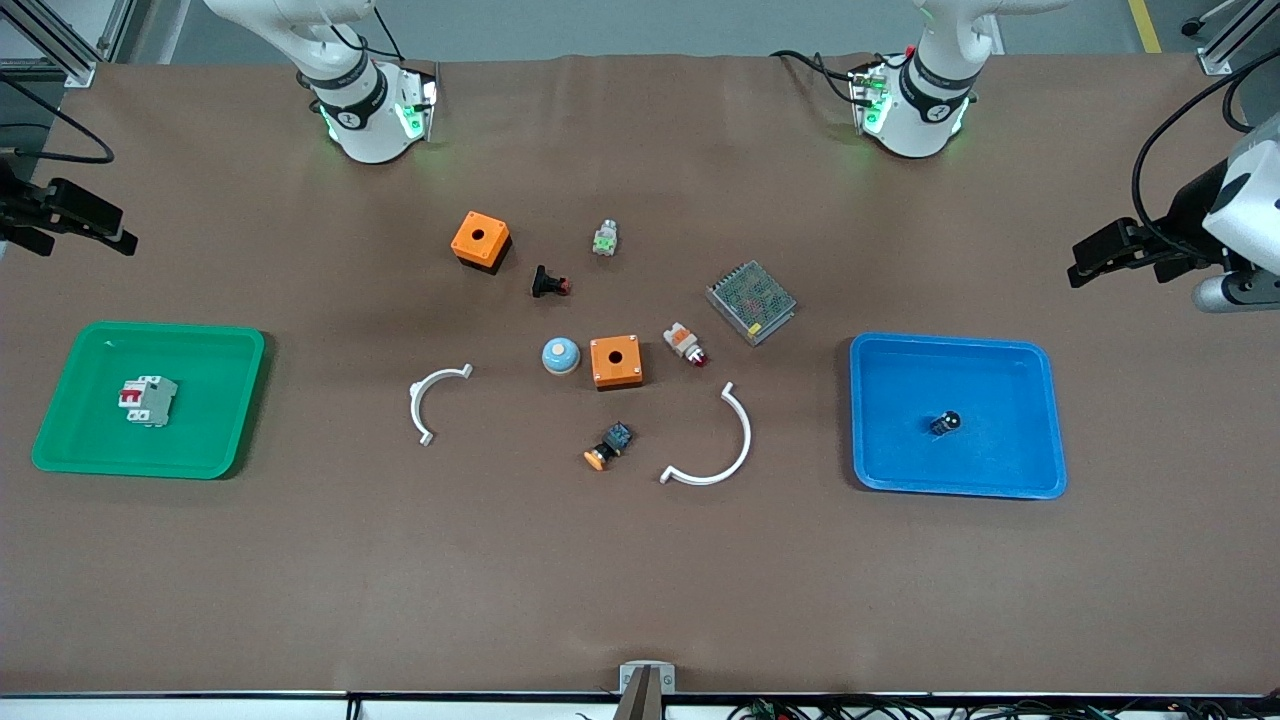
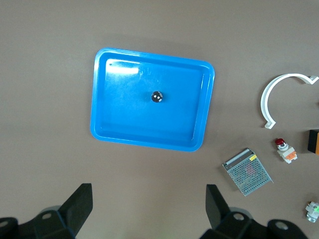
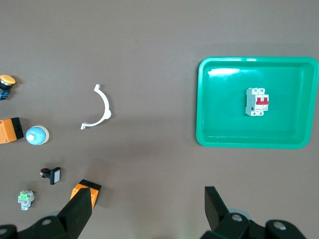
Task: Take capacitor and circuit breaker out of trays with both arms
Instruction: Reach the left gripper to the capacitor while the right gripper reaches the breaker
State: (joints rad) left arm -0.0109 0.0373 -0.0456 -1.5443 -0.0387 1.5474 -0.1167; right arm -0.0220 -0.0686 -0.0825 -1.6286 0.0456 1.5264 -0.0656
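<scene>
The left gripper (image 2: 149, 209) hangs high in the air at its own end of the table, fingers spread wide apart and holding nothing; the right gripper (image 3: 144, 211) waits the same way at its end, also wide open and empty. Below the left gripper sits a blue tray (image 1: 1035, 420), and near its middle lies the capacitor (image 1: 945, 423), a tiny black cylinder showing a pale silvery end. From the wrist camera it looks almost like a round dot, so its long axis seems to point roughly upward, though it may lean a little. At the right arm's end of the table sits a green tray (image 1: 70, 400) with the circuit breaker (image 1: 149, 400) lying flat near its centre, a light-grey block with a red lever; its long side runs roughly across the tray's shorter span. Each part lies closest to the arm on its own side, so a straight descent by each looks natural. Between the trays, well apart from both, are scattered orange boxes (image 1: 480, 241), push buttons, two white curved clips (image 1: 432, 401) and a metal mesh box (image 1: 751, 301)
</scene>
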